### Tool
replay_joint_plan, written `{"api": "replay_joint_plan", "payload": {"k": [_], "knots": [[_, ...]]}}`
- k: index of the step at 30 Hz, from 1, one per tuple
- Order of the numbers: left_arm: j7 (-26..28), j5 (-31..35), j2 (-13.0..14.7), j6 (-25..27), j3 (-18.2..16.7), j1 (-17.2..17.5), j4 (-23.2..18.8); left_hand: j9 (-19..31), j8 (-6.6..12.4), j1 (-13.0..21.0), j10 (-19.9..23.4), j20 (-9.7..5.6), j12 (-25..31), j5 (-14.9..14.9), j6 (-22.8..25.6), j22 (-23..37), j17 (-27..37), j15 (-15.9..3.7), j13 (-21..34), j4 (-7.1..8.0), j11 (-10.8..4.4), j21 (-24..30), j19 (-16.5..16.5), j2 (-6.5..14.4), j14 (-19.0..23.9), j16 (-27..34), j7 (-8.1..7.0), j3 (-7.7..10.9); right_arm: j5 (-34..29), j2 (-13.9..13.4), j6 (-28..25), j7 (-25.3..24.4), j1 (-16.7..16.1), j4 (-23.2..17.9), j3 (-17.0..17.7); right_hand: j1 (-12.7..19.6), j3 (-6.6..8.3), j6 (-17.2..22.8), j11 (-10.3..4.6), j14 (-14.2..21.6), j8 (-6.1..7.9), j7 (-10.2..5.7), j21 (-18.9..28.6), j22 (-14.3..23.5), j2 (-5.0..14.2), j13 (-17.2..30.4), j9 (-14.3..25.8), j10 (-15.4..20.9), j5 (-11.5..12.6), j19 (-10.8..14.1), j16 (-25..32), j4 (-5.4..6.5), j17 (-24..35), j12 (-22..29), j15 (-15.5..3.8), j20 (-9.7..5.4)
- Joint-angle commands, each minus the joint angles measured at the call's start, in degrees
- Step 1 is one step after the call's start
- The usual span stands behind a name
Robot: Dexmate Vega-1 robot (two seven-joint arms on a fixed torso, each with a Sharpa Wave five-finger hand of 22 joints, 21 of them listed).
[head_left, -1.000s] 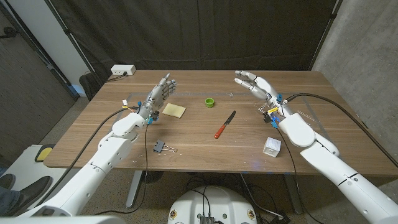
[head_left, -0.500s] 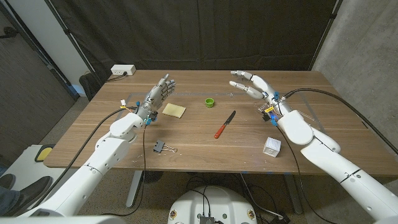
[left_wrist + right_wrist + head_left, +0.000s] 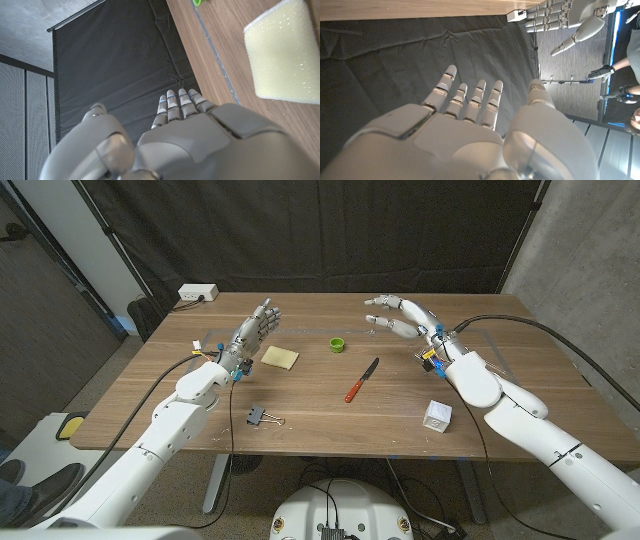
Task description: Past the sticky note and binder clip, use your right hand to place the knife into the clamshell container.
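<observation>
The knife (image 3: 362, 380) is lying on the counter (image 3: 330, 410) near its middle, red handle toward the robot and dark blade pointing away, untouched by either hand. The right hand (image 3: 402, 318) is hovering above the far right part of the counter, fingers spread wide and holding nothing; it is standing well apart from the knife, beyond and to the right of it. The left hand (image 3: 253, 332) is waiting raised over the left side, fingers apart and empty, just beside the sticky note (image 3: 279, 357). The binder clip (image 3: 260, 417) is sitting near the front left edge. A green ring (image 3: 338, 345) is lying beyond the knife, and a small white cube (image 3: 437, 415) is resting at the front right. No clamshell container is identifiable in these views. Judged from this layout, the task is barely starting: the reach, the grasp, the carry and the placement are all remaining.
</observation>
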Motion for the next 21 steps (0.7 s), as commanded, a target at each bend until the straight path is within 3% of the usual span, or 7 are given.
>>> {"api": "replay_joint_plan", "payload": {"k": [1,5,8,11,21], "knots": [[0.53,0.26,0.09,0.54,0.04,0.22,-0.59,0.21,-0.13,0.5,0.15,0.49,-0.16,-0.06,0.76,0.29,0.18,0.06,0.06,-0.07,-0.19,-0.16,-0.25,0.08,0.54,-0.09,0.09,-0.14,-4.81,-1.45,-1.95,-1.01,1.65,0.02,-2.07,3.2,1.26,-0.86,-1.41,1.14,-0.76,-0.6,-0.61,0.27,-0.01,0.02,0.04,1.02,0.04,0.32,0.24,-0.33,0.07,0.02,-2.76,-0.16],[0.83,0.55,0.28,0.36,-0.11,0.61,-1.28,0.21,-0.22,0.57,0.27,0.57,-0.2,-0.11,0.77,0.3,0.18,0.05,0.07,-0.08,-0.28,-0.25,-0.27,0.17,0.61,-0.13,0.06,-0.16,-5.41,-1.4,-1.99,-1.01,2.26,0.46,-2.83,5.02,1.78,-1.0,-3.25,2.38,-1.15,-0.03,-0.94,0.32,-0.4,0.04,0.08,2.36,-0.13,0.86,0.51,-0.12,0.15,0.32,-2.15,-0.38],[0.92,0.59,0.44,0.23,-0.31,0.98,-1.74,0.21,-0.28,0.61,0.4,0.53,-0.21,-0.14,0.78,0.3,0.18,0.03,0.07,-0.08,-0.23,-0.28,-0.24,0.22,0.64,-0.16,0.05,-0.17,-5.44,-1.61,-1.95,-0.34,2.81,0.65,-3.3,5.45,1.93,-1.29,-3.69,2.73,-1.34,0.21,-0.91,0.34,-0.49,0.05,0.1,2.77,-0.18,1.39,0.56,0.01,0.21,0.39,-1.96,-0.38],[0.92,0.6,0.53,-0.02,-0.51,1.31,-1.96,0.22,-0.3,0.66,0.28,0.53,-0.33,-0.17,0.89,0.3,0.18,0.06,0.07,-0.08,-0.26,-0.33,-0.21,0.28,0.66,-0.2,0.04,-0.18,-5.44,-1.92,-2.08,0.42,3.17,0.51,-3.63,5.75,2.02,-1.7,-3.87,3.11,-1.56,0.46,-0.98,0.35,-0.62,0.05,0.12,3.13,-0.25,1.66,0.63,0.16,0.26,0.43,-1.97,-1.26],[0.03,-0.06,0.18,0.1,-0.3,0.86,-0.13,0.22,-0.47,0.78,0.38,0.48,-0.48,-0.28,0.94,0.32,0.19,-0.02,0.08,-0.08,-0.26,-0.51,-0.31,0.43,0.62,-0.35,-0.02,-0.23,-6.84,-2.44,-4.28,2.45,4.28,-0.5,-4.75,6.43,2.37,-1.04,-3.83,4.28,-1.39,0.61,-1.3,0.41,-0.54,0.1,0.13,4.28,-0.29,1.75,0.9,0.41,0.42,0.7,-2.27,-1.64]]}}
